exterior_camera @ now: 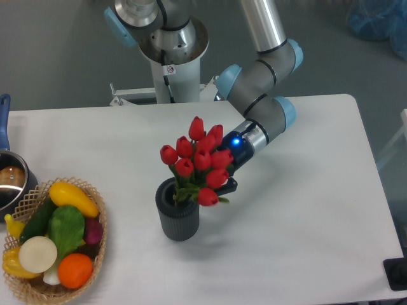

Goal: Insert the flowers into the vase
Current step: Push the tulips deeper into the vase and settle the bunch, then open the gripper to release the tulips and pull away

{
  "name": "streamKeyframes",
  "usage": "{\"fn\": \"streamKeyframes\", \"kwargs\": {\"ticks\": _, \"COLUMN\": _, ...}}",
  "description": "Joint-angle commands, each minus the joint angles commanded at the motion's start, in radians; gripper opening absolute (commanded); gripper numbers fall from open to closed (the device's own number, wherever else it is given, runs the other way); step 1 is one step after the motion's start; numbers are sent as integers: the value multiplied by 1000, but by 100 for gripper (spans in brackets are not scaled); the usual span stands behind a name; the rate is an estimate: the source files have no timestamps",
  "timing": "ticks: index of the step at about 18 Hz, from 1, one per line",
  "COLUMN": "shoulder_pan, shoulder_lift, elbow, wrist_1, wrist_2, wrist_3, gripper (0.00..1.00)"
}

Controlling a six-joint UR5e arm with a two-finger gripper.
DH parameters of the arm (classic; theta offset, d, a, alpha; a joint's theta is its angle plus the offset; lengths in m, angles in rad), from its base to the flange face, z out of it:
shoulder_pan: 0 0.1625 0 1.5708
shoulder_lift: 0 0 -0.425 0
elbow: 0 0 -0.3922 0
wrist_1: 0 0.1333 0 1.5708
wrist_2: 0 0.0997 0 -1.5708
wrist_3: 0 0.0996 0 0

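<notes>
Red flowers [198, 160] leaning over the mouth of a ribbed grey vase [179, 216], pincer [226, 184] grasping their stems just right of the vase, white tabletop [299, 210] beneath

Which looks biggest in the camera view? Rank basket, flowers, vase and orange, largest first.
1. Basket
2. Flowers
3. Vase, somewhat smaller than the flowers
4. Orange
</notes>
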Motion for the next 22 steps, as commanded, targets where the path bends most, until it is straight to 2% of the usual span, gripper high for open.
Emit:
{"fn": "streamKeyframes", "kwargs": {"ticks": 3, "shoulder_pan": 3, "shoulder_lift": 6, "elbow": 0, "wrist_1": 0, "wrist_2": 40, "wrist_3": 9, "gripper": 86}}
{"fn": "streamKeyframes", "kwargs": {"ticks": 8, "shoulder_pan": 3, "shoulder_lift": 14, "elbow": -8, "wrist_1": 2, "wrist_2": 40, "wrist_3": 9, "gripper": 98}}
{"fn": "streamKeyframes", "kwargs": {"ticks": 15, "shoulder_pan": 17, "shoulder_lift": 32, "elbow": -2, "wrist_1": 0, "wrist_2": 46, "wrist_3": 6, "gripper": 100}}
{"fn": "streamKeyframes", "kwargs": {"ticks": 19, "shoulder_pan": 49, "shoulder_lift": 75, "elbow": 0, "wrist_1": -3, "wrist_2": 188, "wrist_3": -50, "gripper": 100}}
{"fn": "streamKeyframes", "kwargs": {"ticks": 22, "shoulder_pan": 74, "shoulder_lift": 113, "elbow": 1, "wrist_1": -5, "wrist_2": 204, "wrist_3": -92, "gripper": 100}}
